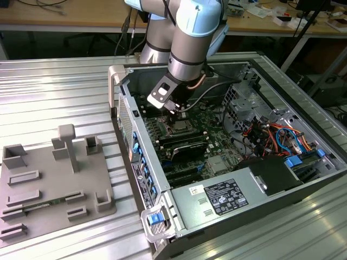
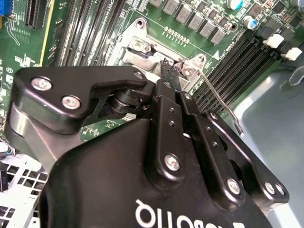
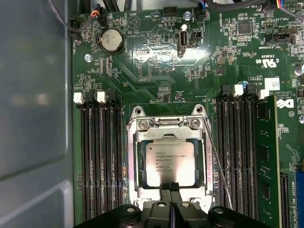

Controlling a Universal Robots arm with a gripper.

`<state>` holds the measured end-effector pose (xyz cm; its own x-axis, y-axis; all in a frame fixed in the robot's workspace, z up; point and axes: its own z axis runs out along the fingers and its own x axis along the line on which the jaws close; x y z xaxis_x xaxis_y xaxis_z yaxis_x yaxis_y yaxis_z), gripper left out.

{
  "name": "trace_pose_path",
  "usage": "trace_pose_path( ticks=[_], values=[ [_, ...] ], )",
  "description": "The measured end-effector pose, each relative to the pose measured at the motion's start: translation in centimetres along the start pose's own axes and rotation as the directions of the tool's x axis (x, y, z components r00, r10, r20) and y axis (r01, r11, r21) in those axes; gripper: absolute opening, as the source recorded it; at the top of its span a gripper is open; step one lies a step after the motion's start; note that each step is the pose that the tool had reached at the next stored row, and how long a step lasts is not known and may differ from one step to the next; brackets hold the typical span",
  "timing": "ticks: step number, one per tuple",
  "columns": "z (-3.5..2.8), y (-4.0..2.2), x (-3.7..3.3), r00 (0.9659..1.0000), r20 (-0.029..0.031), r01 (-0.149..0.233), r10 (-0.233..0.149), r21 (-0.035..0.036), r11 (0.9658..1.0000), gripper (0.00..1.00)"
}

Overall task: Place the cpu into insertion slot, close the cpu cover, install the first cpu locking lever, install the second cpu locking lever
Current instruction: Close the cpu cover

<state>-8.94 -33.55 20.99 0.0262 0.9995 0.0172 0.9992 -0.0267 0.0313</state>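
The arm stood bent over the open computer case (image 1: 217,200), which lay on the ribbed metal bench (image 1: 54,92). The hand (image 3: 169,186) hung at one edge of the insertion slot (image 3: 131,190), its two fingers pressed together with nothing visible between them. In the second wrist view the fingertips (image 2: 165,64) sat right at the slot's metal frame, beside a corner screw; whether they touched the frame could not be told.

The cpu (image 3: 169,164) sat inside the slot with its silver top facing up. The cpu cover (image 3: 168,136) lay flat over the slot, and its square window framed the chip. A thin locking lever (image 3: 219,166) ran along one side of the slot, slanting away from it toward the long black memory slots (image 3: 237,156). In the second wrist view the lever's free end stood clear of the frame. Outside the case, well apart from the slot, a grey parts fixture (image 1: 49,184) rested on the bench.
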Motion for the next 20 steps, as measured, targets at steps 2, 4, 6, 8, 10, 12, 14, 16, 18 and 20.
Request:
trace_pose_path(
  ticks=[2, 4, 6, 8, 10, 12, 14, 16, 18, 20],
  values=[
    [0.12, 0.00, 0.00, 1.0000, 0.0001, 0.001, -0.001, 0.0027, 1.0000, 0.11],
    [0.13, -0.01, -0.01, 1.0000, 0.0001, 0.003, -0.003, 0.0033, 1.0000, 0.11],
    [0.10, 0.00, 0.00, 1.0000, 0.0001, 0.004, -0.004, 0.0033, 1.0000, 0.11],
    [0.01, 0.01, 0.01, 1.0000, -0.0003, 0.004, -0.004, 0.0030, 1.0000, 0.11],
    [-0.06, 0.00, 0.00, 1.0000, -0.0001, 0.004, -0.004, 0.0032, 1.0000, 0.11],
    [-0.07, 0.14, 0.00, 1.0000, -0.0001, 0.004, -0.004, 0.0033, 1.0000, 0.11],
    [-0.06, 0.46, 0.01, 1.0000, 0.0000, 0.005, -0.005, 0.0035, 1.0000, 0.11],
    [-0.04, 1.04, 0.03, 1.0000, -0.0001, 0.005, -0.005, 0.0043, 1.0000, 0.11],
    [-0.02, 1.75, 0.04, 1.0000, 0.0000, 0.005, -0.005, 0.0062, 1.0000, 0.11],
    [0.01, 2.81, 0.07, 1.0000, 0.0000, 0.005, -0.005, 0.0107, 0.9999, 0.11]
  ],
)
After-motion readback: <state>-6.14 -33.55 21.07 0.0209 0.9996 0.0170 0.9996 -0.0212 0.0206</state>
